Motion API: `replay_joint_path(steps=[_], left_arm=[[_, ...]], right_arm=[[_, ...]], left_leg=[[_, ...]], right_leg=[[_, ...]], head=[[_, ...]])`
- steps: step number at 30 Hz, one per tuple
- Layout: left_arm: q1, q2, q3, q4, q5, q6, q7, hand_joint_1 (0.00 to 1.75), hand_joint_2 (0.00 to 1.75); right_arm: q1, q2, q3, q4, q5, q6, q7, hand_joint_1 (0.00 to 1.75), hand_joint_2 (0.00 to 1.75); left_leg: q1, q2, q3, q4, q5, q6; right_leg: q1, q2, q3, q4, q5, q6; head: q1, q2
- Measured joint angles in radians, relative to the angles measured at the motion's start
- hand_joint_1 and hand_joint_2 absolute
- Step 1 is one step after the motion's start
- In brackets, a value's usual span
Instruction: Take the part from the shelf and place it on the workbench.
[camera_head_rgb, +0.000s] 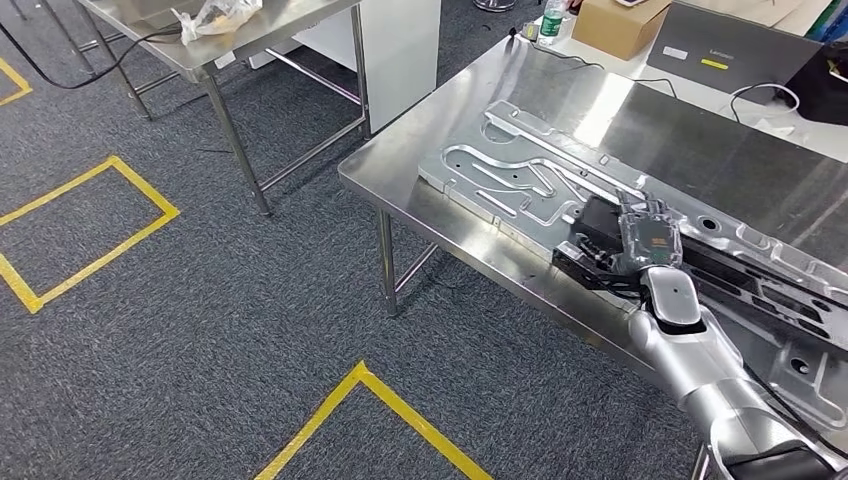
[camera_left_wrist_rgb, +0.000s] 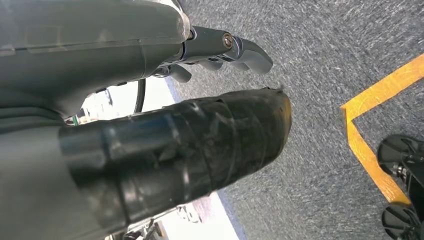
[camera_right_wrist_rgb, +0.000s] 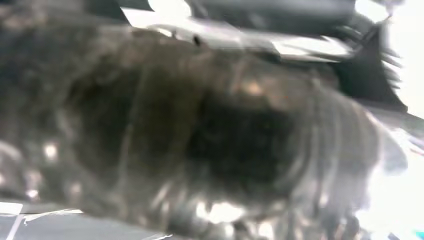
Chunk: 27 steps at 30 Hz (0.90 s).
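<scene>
Head view looks down on a stainless steel workbench (camera_head_rgb: 450, 215) standing on dark grey carpet (camera_head_rgb: 200, 330) marked with yellow tape lines (camera_head_rgb: 95, 255). A long stamped metal part (camera_head_rgb: 520, 175) lies flat on the bench top, running from near its front corner toward the right edge of the picture. The right hand (camera_head_rgb: 625, 245) moves quickly over the part's middle, fingers over it; whether they clasp it I cannot tell (the right wrist picture is a blur). A second steel table (camera_head_rgb: 215, 65) stands well apart behind, and a cardboard box (camera_head_rgb: 620, 25) sits beyond the bench. In the left wrist view the left hand (camera_left_wrist_rgb: 165, 95) hangs over the carpet, fingers (camera_left_wrist_rgb: 245, 52) open, holding nothing.
</scene>
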Motion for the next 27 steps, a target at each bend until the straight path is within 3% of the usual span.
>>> replay_joint_path(steps=[4, 8, 27], left_arm=[[0.002, -0.009, 0.026, -0.016, -0.034, -0.014, -0.004, 0.0, 0.0], [0.002, -0.015, 0.038, -0.023, -0.041, -0.018, -0.006, 0.0, 0.0], [0.0, -0.02, 0.073, -0.033, -0.102, -0.024, -0.014, 0.0, 0.0]], right_arm=[[0.032, 0.0, 0.04, -0.195, -0.036, -0.017, -0.036, 0.0, 0.0], [0.049, -0.002, 0.058, -0.294, -0.038, -0.015, -0.034, 0.0, 0.0], [0.106, -0.01, 0.07, -0.425, -0.032, -0.065, -0.074, 0.0, 0.0]], left_leg=[[0.001, -0.003, 0.004, 0.0, 0.001, 0.0], [0.001, -0.004, 0.004, 0.0, 0.002, 0.0], [0.001, -0.004, 0.004, 0.0, 0.001, 0.0]], right_leg=[[0.001, -0.003, 0.0, 0.0, 0.0, 0.0], [0.001, -0.004, 0.0, 0.0, 0.0, 0.0], [0.001, -0.004, 0.0, 0.0, 0.0, 0.0]], head=[[0.0, 0.0], [0.0, 0.0], [0.0, 0.0]])
